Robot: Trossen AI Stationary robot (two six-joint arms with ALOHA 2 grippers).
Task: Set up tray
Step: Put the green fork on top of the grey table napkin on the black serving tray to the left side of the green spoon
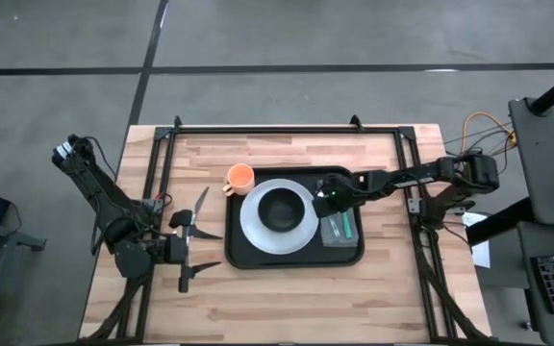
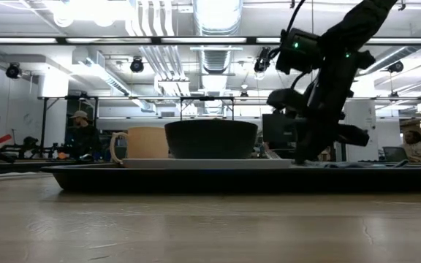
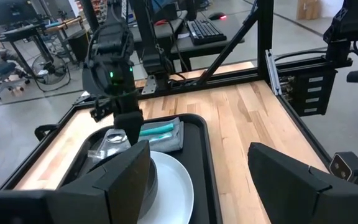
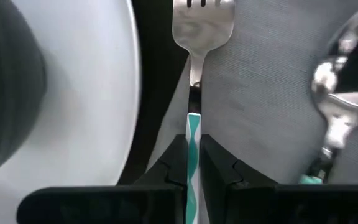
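The black tray (image 1: pixel 258 258) lies mid-table and carries a white plate (image 1: pixel 256 229) with a black bowl (image 1: pixel 282 209) on it. A grey napkin (image 1: pixel 339 231) lies flat on the tray's right part. A spoon (image 4: pixel 337 93) rests on the napkin. My right gripper (image 4: pixel 193 140) reaches down over the napkin's far end (image 1: pixel 327 199) and is shut on a fork (image 4: pixel 194 28). An orange cup (image 1: pixel 240 177) stands at the tray's far left corner. My left gripper (image 1: pixel 198 245) waits open, left of the tray. My right gripper pinches the fork's teal-and-white handle (image 4: pixel 193 124) between its two fingers (image 4: pixel 174 158), which lie along the fork. It comes from above, slanting down from the table's right. The fork's head points away over the napkin's edge beside the plate; whether it rests there I cannot tell.
The table's black frame rails (image 1: pixel 287 128) run along the far and side edges. Bare wood (image 1: pixel 287 308) lies near the front edge and right of the tray. Seated people (image 2: pixel 82 135) show in the room behind the table.
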